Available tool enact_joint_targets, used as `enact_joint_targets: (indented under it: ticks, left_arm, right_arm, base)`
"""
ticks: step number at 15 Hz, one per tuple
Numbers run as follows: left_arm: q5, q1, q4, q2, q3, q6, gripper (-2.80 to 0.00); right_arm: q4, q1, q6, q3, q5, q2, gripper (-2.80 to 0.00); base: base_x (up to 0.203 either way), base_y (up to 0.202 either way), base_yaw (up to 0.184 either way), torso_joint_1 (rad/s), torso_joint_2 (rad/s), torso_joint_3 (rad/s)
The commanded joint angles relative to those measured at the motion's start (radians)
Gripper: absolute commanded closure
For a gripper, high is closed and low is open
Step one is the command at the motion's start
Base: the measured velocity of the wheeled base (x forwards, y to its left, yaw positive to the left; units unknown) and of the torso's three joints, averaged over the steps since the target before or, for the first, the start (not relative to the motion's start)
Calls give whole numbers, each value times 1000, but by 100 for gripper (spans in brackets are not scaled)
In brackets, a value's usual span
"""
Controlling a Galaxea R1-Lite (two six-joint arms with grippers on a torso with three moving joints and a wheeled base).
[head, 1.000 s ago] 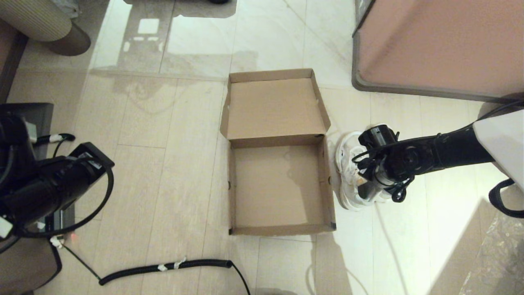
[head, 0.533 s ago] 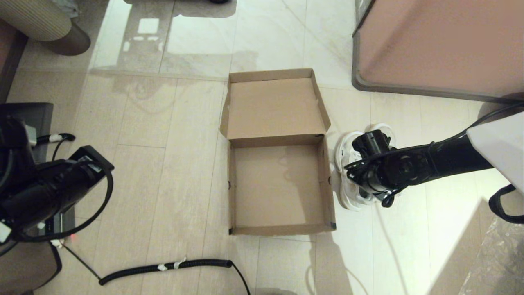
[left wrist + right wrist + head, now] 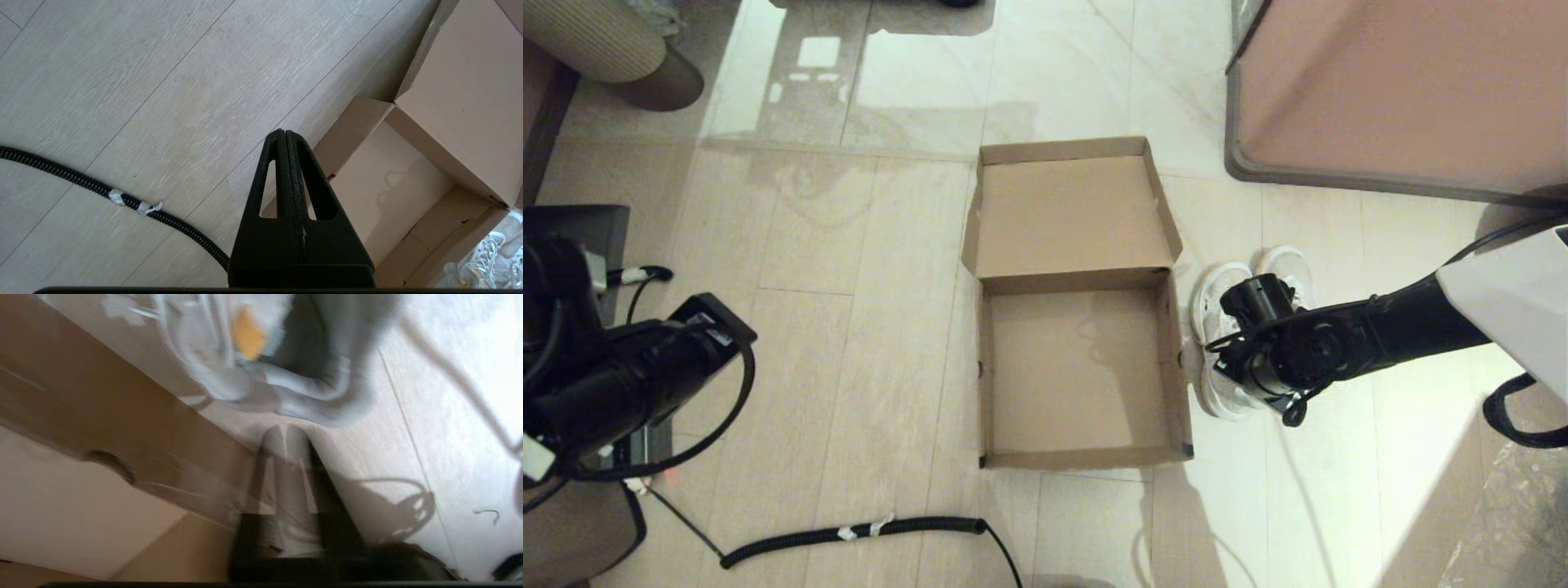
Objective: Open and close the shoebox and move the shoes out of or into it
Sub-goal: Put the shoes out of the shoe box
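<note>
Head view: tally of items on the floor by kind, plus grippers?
Shoebox, lid open, nothing inside: 1
Shoes, white, beside the box: 2
Black coiled cable: 1
Pinkish-brown block: 1
Grippers: 2, left gripper shut, right gripper over the shoes
Total: 7

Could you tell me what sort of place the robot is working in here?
Probably a home, perhaps a living room or entryway: a tiled and wood-look floor, a ribbed upholstered seat at the edge, and the shoebox lying open beside the shoes.
</note>
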Motion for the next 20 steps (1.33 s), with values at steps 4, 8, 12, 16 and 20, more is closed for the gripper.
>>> enact_joint_targets:
  ticks: [4, 8, 12, 16, 20]
  left_arm:
    - [2, 1, -5, 15, 1, -4, 0]
    - [2, 1, -3, 18, -2, -4, 0]
    - [1, 1, -3, 23, -4, -4, 0]
    - [-1, 1, -14, 55, -13, -8, 0]
    - [-1, 1, -15, 60, -18, -8, 0]
  right_arm:
    - [-60, -3, -34, 46, 34, 35, 0]
    - [-88, -2, -91, 5, 29, 97, 0]
    - [-65, -17, -131, -41, 33, 51, 0]
    - [45, -23, -145, 67, 90, -149, 0]
    - [55, -93, -161, 166, 144, -176, 0]
  base:
    - [0, 0, 0, 0, 0, 0]
    - [0, 0, 0, 0, 0, 0]
    - [0, 0, 0, 0, 0, 0]
    - [0, 0, 0, 0, 0, 0]
    - [0, 0, 0, 0, 0, 0]
